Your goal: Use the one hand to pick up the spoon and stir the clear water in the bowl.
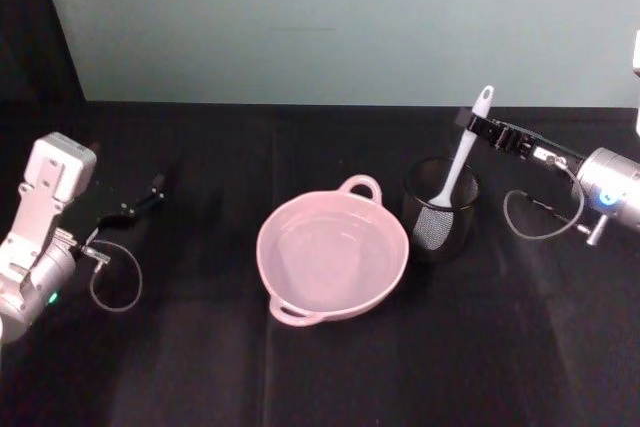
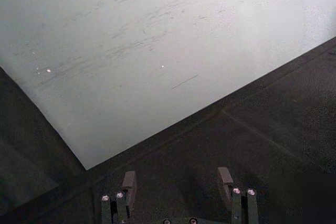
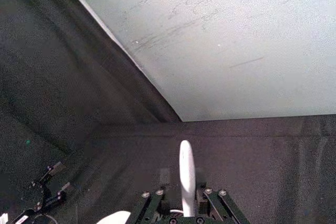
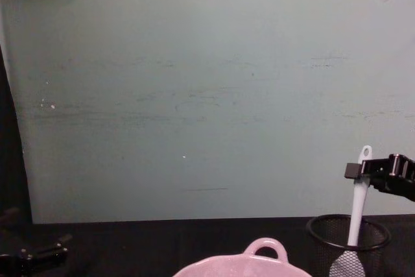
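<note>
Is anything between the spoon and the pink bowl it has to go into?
Yes: the spoon stands inside the black mesh cup, whose wall lies between its head and the bowl. The right gripper is at its handle.

Left arm [image 1: 55, 175]: silver-white boxy housing, rounded grey joint, small green light [image 1: 52, 297], thin grey cable loop [image 1: 115, 285]. Left gripper [image 1: 157, 185]: black, slim fingers, silver screw heads [image 2: 105, 198] at the finger links. Right arm [image 1: 612, 187]: silver cylinder, blue light [image 1: 605, 198], grey cable [image 1: 540, 219] looped below. Right gripper [image 1: 478, 127]: black, pale label patch [image 1: 545, 155], silver link screws [image 3: 208, 191].
</note>
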You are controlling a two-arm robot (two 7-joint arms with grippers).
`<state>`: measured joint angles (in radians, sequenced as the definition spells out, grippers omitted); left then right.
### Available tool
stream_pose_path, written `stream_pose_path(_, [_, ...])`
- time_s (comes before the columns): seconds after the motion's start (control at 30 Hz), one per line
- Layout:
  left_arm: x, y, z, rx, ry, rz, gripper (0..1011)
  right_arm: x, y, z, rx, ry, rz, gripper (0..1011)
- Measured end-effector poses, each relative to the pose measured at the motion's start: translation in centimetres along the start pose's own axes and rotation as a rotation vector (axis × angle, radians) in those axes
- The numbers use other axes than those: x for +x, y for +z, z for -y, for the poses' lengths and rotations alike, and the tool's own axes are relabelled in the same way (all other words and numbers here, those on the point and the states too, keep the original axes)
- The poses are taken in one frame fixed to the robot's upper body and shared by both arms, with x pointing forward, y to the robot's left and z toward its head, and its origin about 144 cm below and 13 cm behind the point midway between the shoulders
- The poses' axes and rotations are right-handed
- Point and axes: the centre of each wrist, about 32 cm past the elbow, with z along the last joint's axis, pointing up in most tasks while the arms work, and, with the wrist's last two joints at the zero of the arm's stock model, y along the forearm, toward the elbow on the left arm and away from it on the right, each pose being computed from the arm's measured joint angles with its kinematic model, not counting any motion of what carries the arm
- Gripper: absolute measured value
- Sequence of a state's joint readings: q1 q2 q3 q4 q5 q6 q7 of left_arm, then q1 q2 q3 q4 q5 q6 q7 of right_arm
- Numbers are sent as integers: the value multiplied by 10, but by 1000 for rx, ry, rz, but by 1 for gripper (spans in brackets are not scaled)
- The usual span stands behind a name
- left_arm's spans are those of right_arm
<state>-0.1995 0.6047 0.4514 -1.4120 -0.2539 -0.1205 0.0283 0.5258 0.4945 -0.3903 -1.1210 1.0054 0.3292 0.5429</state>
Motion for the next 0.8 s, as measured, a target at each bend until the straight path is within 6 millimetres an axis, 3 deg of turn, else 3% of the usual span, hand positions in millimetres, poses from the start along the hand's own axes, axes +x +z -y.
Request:
stream_pose_path(0.2, [0,0,0,0,0,0,1011,0,0,0,0,0,0,126])
stream_pose_path(0.53, [0,0,0,0,0,0,1011,0,0,0,0,-1,1,117])
stream_pose_path(0.8, [0,0,0,0,0,0,1011,-27,20,16,65,-6,309,116])
